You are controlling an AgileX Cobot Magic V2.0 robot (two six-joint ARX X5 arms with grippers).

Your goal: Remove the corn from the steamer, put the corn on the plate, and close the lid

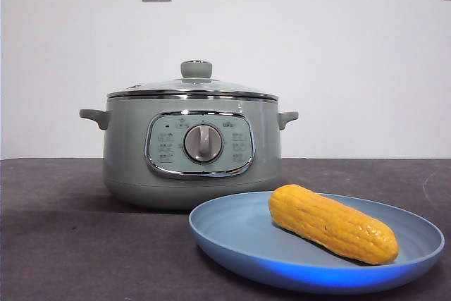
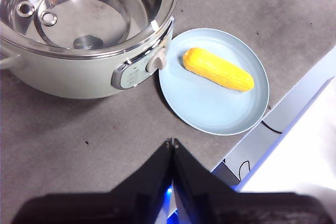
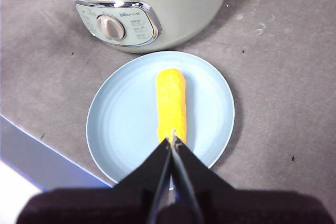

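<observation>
Corn, a yellow-orange kernelled cob (image 1: pixel 332 224), is seen lower right on the shallow blue plate (image 1: pixel 232 237). Glass lid (image 1: pixel 192 87) is seated on the sage-green steamer (image 1: pixel 130 160). All 3 steps are judged done; only retreat is called for. Left gripper (image 2: pixel 172 141) and right gripper (image 3: pixel 172 140) are both pressed together, empty.

The steamer (image 3: pixel 147 9) is cut off by the right wrist view's edge, its rim partly seen.

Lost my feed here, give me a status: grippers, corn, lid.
Left gripper and right gripper both shut, empty, held above the table. Corn lying on the blue plate. Glass lid seated on the steamer. Nothing in the way.
</observation>
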